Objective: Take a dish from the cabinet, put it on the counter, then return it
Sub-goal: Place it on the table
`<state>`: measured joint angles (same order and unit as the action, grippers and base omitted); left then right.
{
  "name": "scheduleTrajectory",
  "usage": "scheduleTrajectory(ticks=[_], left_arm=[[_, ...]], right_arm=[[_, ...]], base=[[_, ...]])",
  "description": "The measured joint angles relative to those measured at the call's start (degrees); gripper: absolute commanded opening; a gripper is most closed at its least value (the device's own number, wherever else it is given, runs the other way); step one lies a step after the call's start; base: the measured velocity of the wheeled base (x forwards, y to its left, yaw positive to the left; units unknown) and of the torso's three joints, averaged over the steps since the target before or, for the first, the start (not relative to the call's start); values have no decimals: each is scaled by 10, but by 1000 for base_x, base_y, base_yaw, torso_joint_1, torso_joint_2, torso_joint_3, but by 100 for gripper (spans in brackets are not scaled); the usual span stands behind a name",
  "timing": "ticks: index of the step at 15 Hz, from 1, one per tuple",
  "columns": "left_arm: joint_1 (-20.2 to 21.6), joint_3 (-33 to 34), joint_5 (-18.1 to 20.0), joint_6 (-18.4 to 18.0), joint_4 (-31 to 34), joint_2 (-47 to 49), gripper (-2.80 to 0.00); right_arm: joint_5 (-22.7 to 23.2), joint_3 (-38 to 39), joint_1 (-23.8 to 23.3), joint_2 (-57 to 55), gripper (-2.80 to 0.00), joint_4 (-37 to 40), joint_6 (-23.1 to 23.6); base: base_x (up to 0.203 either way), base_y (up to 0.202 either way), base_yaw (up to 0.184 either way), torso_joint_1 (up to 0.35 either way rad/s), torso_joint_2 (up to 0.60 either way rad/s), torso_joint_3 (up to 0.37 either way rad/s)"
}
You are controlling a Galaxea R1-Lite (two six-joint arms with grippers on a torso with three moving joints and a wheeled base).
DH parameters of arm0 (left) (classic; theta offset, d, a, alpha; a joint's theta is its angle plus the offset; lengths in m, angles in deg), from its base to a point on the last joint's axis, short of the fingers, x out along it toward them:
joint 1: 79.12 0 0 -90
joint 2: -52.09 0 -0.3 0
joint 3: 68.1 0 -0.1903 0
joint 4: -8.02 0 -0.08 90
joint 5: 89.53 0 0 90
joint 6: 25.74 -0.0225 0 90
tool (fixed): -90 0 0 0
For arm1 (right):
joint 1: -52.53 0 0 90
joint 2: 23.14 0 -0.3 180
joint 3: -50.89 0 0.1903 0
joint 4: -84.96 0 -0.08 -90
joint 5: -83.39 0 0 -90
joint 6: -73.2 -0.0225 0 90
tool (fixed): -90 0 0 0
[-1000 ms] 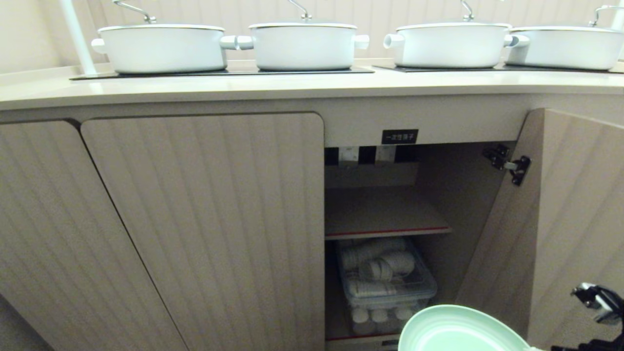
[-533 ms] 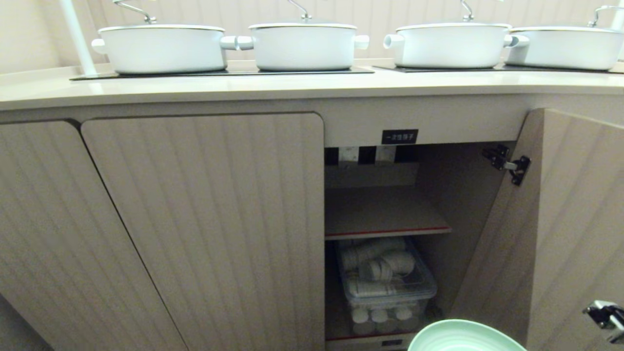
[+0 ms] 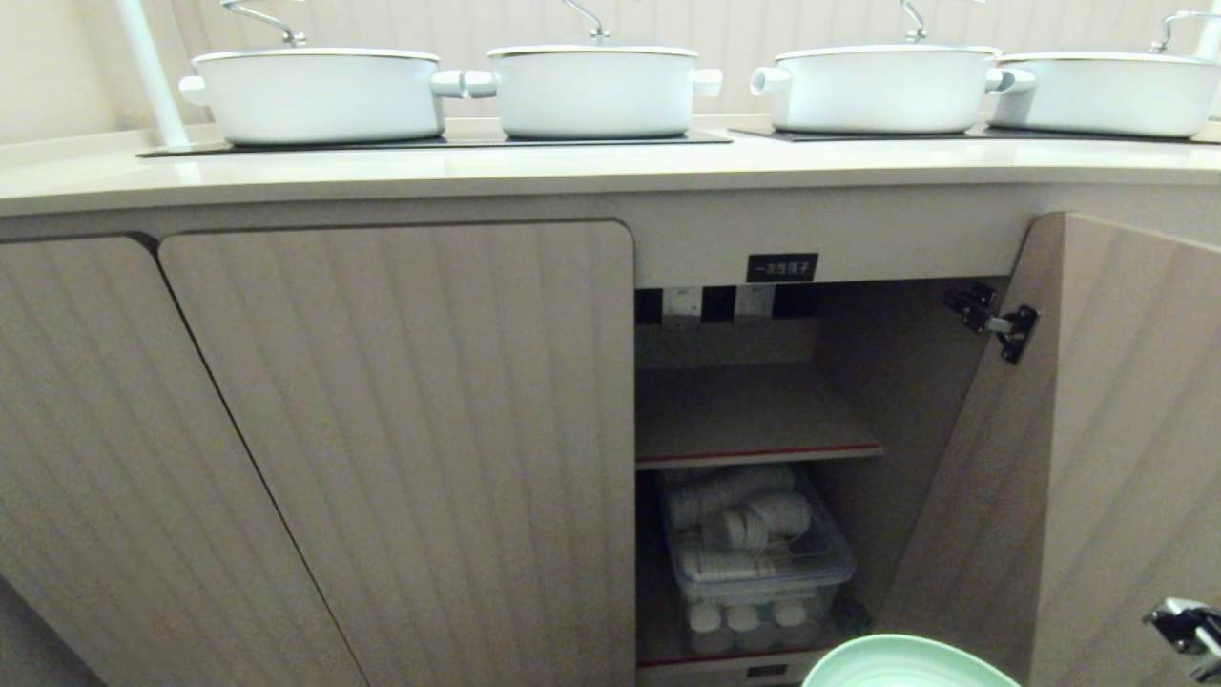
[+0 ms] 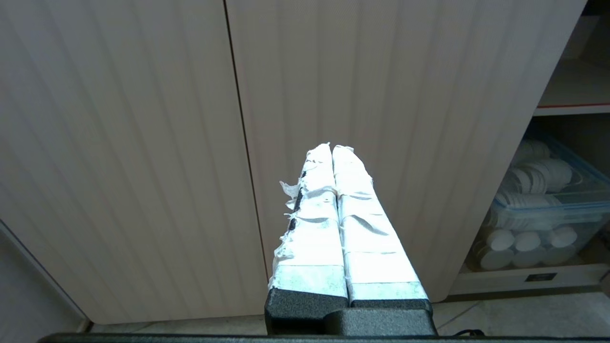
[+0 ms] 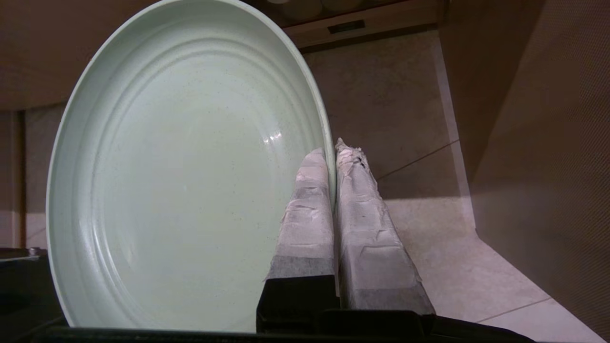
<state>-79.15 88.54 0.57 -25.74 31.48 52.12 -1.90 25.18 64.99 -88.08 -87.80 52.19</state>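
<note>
The pale mint-green dish (image 3: 906, 665) hangs low in front of the open cabinet (image 3: 897, 382), with only its upper rim showing at the bottom of the head view. In the right wrist view the dish (image 5: 181, 181) stands on edge, and my right gripper (image 5: 333, 150) is shut on its rim, one finger inside and one outside. A part of my right arm (image 3: 1186, 625) shows at the lower right. The cabinet's inner shelf (image 3: 744, 420) is bare under the black label (image 3: 782, 267). The counter (image 3: 572, 170) runs above. My left gripper (image 4: 332, 148) is shut and empty, facing closed doors.
Several white lidded pots (image 3: 596, 88) stand on black hob panels on the counter. A clear box of white cups (image 3: 758, 553) fills the cabinet's bottom. The open door (image 3: 1126, 429) stands right of the dish. Closed ribbed doors (image 3: 410, 448) lie left. Tiled floor (image 5: 419, 143) is below.
The dish has sunk lower in the head view, so less of it shows. The right arm has dropped with it towards the bottom right corner.
</note>
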Motion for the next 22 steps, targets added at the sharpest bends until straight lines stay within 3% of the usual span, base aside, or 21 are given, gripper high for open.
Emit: scheduleTrajectory(ticks=[7, 12, 22], left_arm=[[0, 0, 0, 0, 0, 0, -280], [0, 0, 0, 0, 0, 0, -280], [0, 0, 0, 0, 0, 0, -280]], right_arm=[[1, 8, 1, 1, -280, -5, -33], [0, 18, 28, 1, -280, -8, -60], [0, 23, 34, -9, -280, -33, -69]], base=[[0, 0, 0, 0, 0, 0], [0, 0, 0, 0, 0, 0], [0, 0, 0, 0, 0, 0]])
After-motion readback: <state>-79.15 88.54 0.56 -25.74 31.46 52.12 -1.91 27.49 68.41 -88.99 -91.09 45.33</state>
